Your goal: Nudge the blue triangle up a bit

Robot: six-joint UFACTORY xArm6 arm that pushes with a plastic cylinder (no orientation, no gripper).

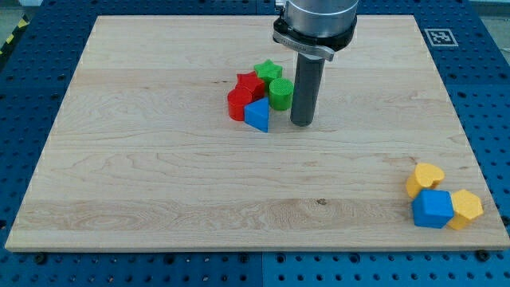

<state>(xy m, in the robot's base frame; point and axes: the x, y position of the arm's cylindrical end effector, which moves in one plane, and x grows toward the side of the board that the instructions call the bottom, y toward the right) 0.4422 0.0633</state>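
Tip (300, 123) on table (159, 159), just right of blue triangle (257, 115), apart; triangle fronts the central cluster by red cylinder (237, 105) and green cylinder (280, 93). No claw fitted.

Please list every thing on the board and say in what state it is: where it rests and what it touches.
my tip: on the board, right of the blue triangle, a small gap between.
blue triangle: against the red cylinder.
red cylinder: in the cluster.
red star: in the cluster.
green star: cluster top.
green cylinder: beside the rod.
yellow heart, blue cube, yellow hexagon: clustered bottom right.
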